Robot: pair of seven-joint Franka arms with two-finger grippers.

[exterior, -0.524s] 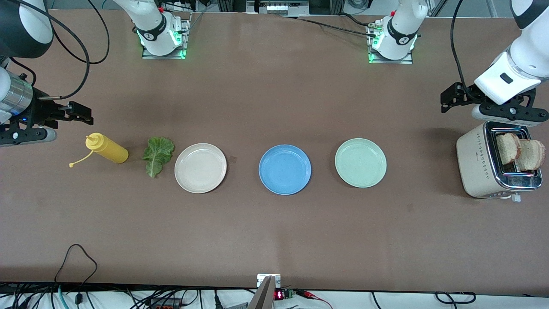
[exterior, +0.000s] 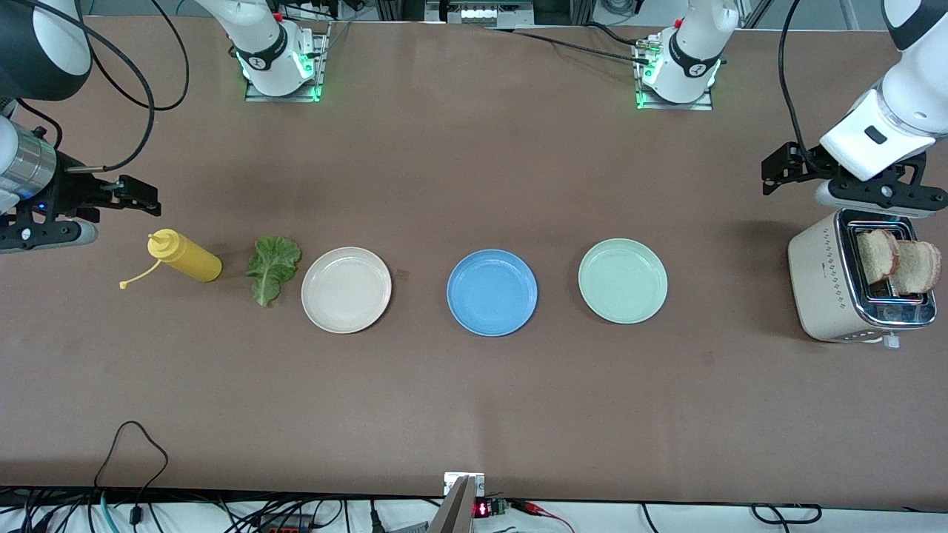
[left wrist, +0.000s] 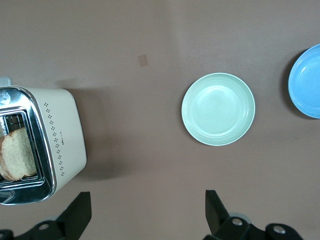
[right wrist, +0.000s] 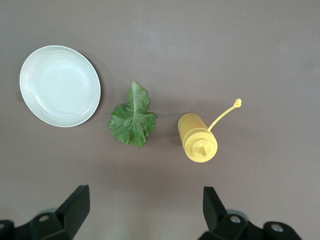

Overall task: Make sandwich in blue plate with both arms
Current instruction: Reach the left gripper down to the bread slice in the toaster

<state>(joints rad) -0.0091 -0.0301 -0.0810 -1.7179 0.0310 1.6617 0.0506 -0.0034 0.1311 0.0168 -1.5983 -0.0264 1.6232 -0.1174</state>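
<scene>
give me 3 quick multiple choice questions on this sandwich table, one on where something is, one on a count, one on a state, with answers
1. Where are the bread slices?
A. on the blue plate
B. standing in the toaster
C. beside the lettuce leaf

2. How many plates are on the table?
A. two
B. three
C. four

3. What is the state of the blue plate?
A. empty
B. holding one bread slice
C. holding the lettuce leaf

Answers:
1 B: both slices stick up out of the toaster at the left arm's end of the table, under the left claw.
2 B: a cream plate, the blue plate and a mint-green plate lie in a row.
3 A: nothing lies on it; the lettuce leaf rests on the table between the cream plate and the mustard bottle.
</scene>
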